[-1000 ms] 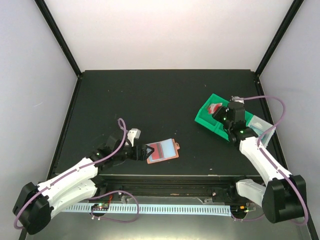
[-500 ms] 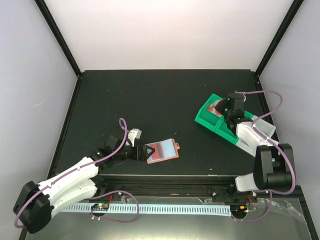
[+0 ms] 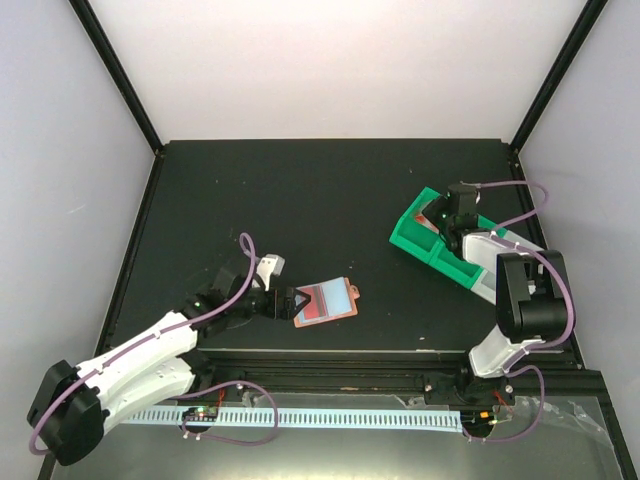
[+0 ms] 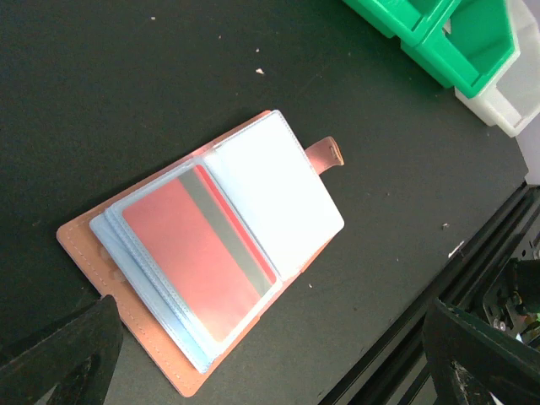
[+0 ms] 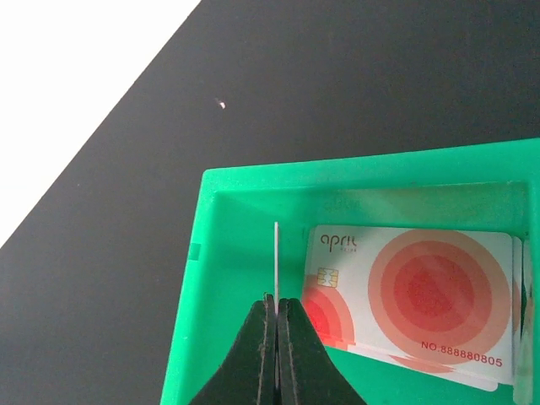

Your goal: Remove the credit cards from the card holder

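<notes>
roughly by size: black counter (image 3: pixel 300 200). green bin (image 5: pixel 245 190), far right, holding a stack of red-circled credit cards (image 5: pixel 422 295). card holder (image 4: pixel 283 190), lying open near the front edge, one red card (image 4: pixel 198 257) in its clear sleeve. left pincer (image 3: pixel 288 303), spread wide, just beside the holder's left edge. right pincer (image 5: pixel 276 304), pressed together on a thin card (image 5: pixel 276 253), edge-on over the bin.

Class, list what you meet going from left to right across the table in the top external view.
Left gripper → card holder → green bins. The right gripper, shut on a credit card, overlaps the bins, so it is omitted.
</notes>
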Robot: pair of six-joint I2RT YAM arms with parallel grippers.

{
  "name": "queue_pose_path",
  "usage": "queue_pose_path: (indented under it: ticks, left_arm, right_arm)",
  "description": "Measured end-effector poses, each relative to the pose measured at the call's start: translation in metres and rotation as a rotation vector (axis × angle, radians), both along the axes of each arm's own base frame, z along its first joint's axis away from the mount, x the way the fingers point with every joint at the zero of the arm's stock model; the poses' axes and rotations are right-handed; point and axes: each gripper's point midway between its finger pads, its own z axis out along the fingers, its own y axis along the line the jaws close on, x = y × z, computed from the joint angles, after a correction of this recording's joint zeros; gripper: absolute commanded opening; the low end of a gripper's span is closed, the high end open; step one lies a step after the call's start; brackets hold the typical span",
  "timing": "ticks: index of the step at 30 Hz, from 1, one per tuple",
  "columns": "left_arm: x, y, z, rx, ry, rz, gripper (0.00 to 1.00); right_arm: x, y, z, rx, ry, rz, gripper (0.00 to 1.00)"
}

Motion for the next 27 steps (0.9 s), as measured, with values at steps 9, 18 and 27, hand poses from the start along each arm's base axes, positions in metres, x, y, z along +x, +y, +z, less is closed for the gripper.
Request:
queue_pose_path:
  ticks: [9,18,27]
  left_arm:
    - [0.0,-0.003,-0.009,0.007,0.034,-0.012,0.99]
    - [0.0,-0.003,-0.011,0.012,0.042,-0.013,0.99]
    - [0.001,-0.001,-0.007,0.003,0.027,-0.006,0.99]
  right_arm:
    - [0.006,-0.002,-0.017,-0.008,0.029,-0.003,0.04]
    - [0.013,-0.006,-0.014,-0.026,0.019,-0.009,0.11]
    - [0.011,-0.01,-0.017,-0.054,0.063,-0.012,0.2]
